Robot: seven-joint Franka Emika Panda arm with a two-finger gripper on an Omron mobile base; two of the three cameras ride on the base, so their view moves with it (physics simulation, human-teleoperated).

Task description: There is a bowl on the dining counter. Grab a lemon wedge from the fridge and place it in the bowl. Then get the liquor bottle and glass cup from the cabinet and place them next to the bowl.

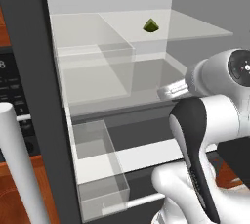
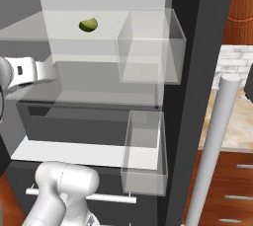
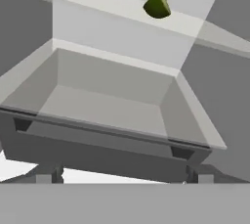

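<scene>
In the left base view the fridge stands open, and the small dark green lemon wedge (image 1: pixel 151 25) sits alone on the upper translucent glass shelf (image 1: pixel 205 30), toward the back wall; below that shelf lies a second glass shelf, then a dark grey drawer (image 1: pixel 146 132), and clear plastic door bins (image 1: pixel 100 169) hang on the dark open door (image 1: pixel 44 120) to the left of the wedge. The white arm reaches in from the lower right, and its two-finger gripper (image 1: pixel 168 91) hovers at the level of the second shelf, below and slightly right of the wedge and well apart from it, holding nothing. A pale grey cylindrical door handle (image 1: pixel 19 169) rises at the lower left. In the right base view the same wedge (image 2: pixel 88 24) rests on the upper shelf (image 2: pixel 29 30), left of a clear box-shaped door bin (image 2: pixel 148 47); the white wrist and hand come in from the left edge, lower than the wedge, with the fingers hidden past the hand. A second clear bin (image 2: pixel 144 156) hangs lower on the door, and the grey handle (image 2: pixel 212 151) slants up on the right. In the hand view the wedge (image 3: pixel 157 6) shows high and right of centre on the pale shelf edge, above the open grey drawer (image 3: pixel 112 120); the two dark finger tips (image 3: pixel 49 173) stand far apart near the bottom, spread wide with nothing between them
</scene>
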